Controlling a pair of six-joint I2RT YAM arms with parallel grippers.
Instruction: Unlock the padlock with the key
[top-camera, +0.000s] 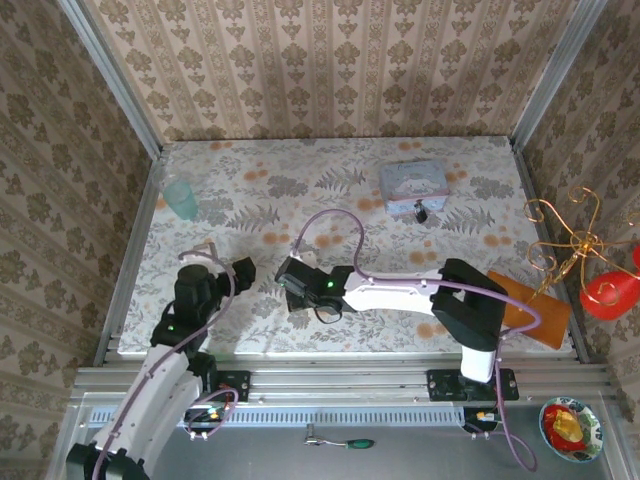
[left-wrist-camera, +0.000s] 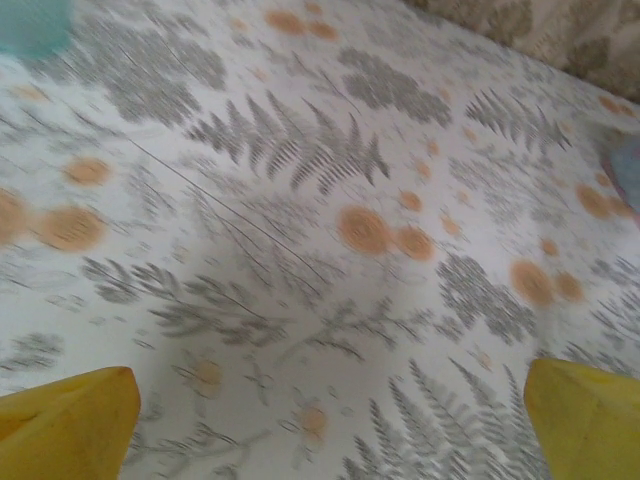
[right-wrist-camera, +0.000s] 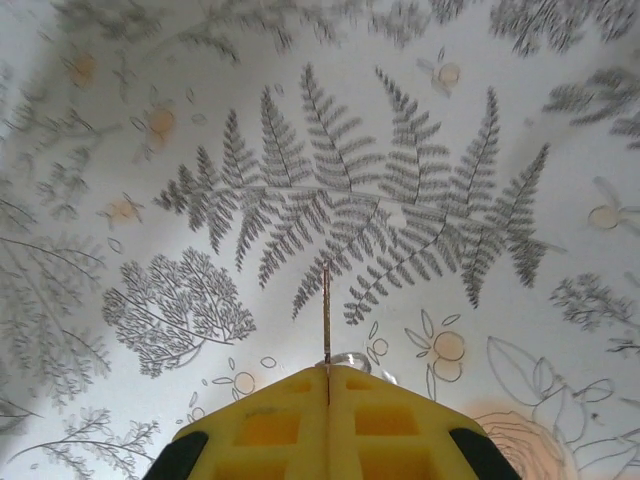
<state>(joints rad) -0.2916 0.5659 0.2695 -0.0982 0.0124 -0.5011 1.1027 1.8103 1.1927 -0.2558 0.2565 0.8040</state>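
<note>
Although the right gripper (right-wrist-camera: 328, 375) has its yellow fingers pressed together on the key (right-wrist-camera: 326, 300), whose thin blade juts straight ahead over the fern-print table (top-camera: 480, 250), in the top view it points toward the table's left side; the padlock (top-camera: 421, 212) lies well apart from it, farther back and to the right, just beside the pale blue box (top-camera: 410, 180); its keyhole and long axis are too small to make out; the left gripper (left-wrist-camera: 330, 410) hovers empty, fingers spread wide, even farther from the lock; so the right arm probably must swing round and align the blade.
</note>
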